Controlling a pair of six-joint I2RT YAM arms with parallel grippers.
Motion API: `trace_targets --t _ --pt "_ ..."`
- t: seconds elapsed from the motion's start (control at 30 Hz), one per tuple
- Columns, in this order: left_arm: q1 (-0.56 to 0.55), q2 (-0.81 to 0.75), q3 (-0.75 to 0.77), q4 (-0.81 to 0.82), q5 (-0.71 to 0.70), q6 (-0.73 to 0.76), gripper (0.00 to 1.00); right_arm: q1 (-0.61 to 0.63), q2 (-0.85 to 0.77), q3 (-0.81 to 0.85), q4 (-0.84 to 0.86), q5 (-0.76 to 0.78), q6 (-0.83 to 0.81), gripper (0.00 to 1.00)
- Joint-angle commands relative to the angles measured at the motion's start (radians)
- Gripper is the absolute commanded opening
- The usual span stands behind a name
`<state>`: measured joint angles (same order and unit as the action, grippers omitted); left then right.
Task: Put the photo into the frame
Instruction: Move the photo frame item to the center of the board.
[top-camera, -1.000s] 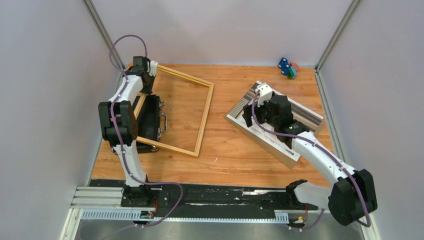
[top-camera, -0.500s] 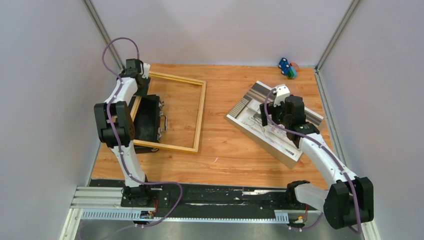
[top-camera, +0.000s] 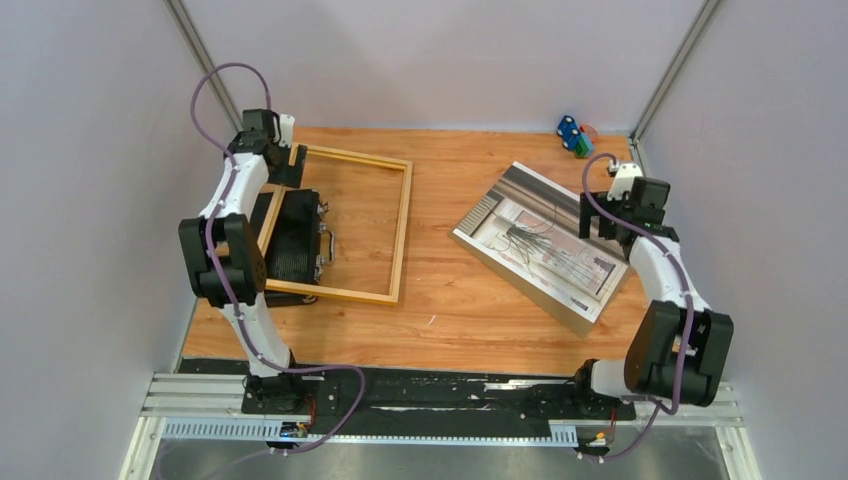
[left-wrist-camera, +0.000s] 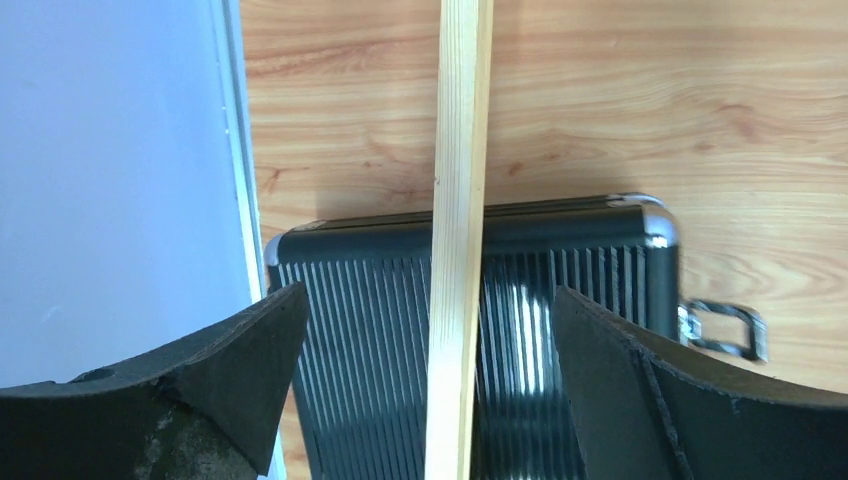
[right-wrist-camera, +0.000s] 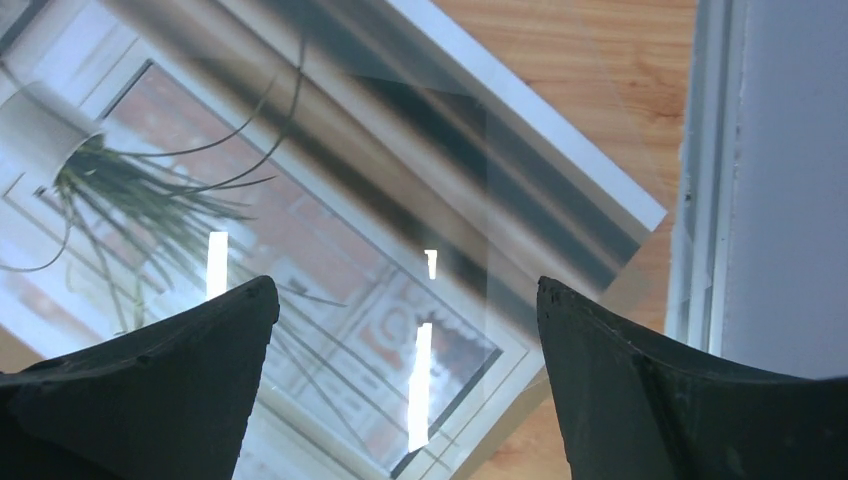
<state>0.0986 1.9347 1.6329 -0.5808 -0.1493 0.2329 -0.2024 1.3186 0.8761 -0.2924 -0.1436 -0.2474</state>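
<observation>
The frame, thin light wood, lies flat at the table's left, its left rail across a black case. My left gripper is at the frame's far left corner. In the left wrist view the frame's rail runs straight up between the fingers, which stand wide and clear of it: my left gripper is open. The photo, a plant by a window, lies tilted at centre right. My right gripper hovers open over the photo's right edge. In the right wrist view my right gripper holds nothing above the photo.
The ribbed black case has a metal handle. The photo rests on a thicker beige-edged board. Small blue and green toys sit at the back right corner. Grey walls close in on the left and right.
My left gripper has opened and let go of the frame's rail; the frame swung left and settled. My right arm has drawn back from over the photo to its right edge.
</observation>
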Motion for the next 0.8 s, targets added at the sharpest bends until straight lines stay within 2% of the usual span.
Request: trace_targets --t 0.0,0.17,0.27,0.47,0.57,0.77 --pt "-0.044 -0.179 0.012 -0.028 0.123 -0.065 1.0 -0.09 0.129 0.145 -0.005 -0.097 -0.089 1.0" --pt "-0.187 -0.282 -0.07 -0.014 0.143 -0.051 1.0 -0.169 0.343 0.343 -0.065 -0.175 -0.148 1.0" --pt "-0.26 -0.307 -0.107 -0.017 0.211 -0.052 1.0 -0.191 0.471 0.481 -0.135 -0.218 -0.186 1.0" --pt "-0.309 -0.322 -0.135 -0.022 0.371 -0.086 1.0 -0.201 0.692 0.727 -0.246 -0.255 -0.241 1.0" --pt "-0.346 -0.312 -0.15 -0.008 0.428 -0.101 1.0 -0.201 0.774 0.802 -0.265 -0.248 -0.265 1.0" --pt "-0.453 -0.269 -0.184 0.037 0.452 -0.106 1.0 -0.202 0.865 0.866 -0.285 -0.245 -0.318 1.0"
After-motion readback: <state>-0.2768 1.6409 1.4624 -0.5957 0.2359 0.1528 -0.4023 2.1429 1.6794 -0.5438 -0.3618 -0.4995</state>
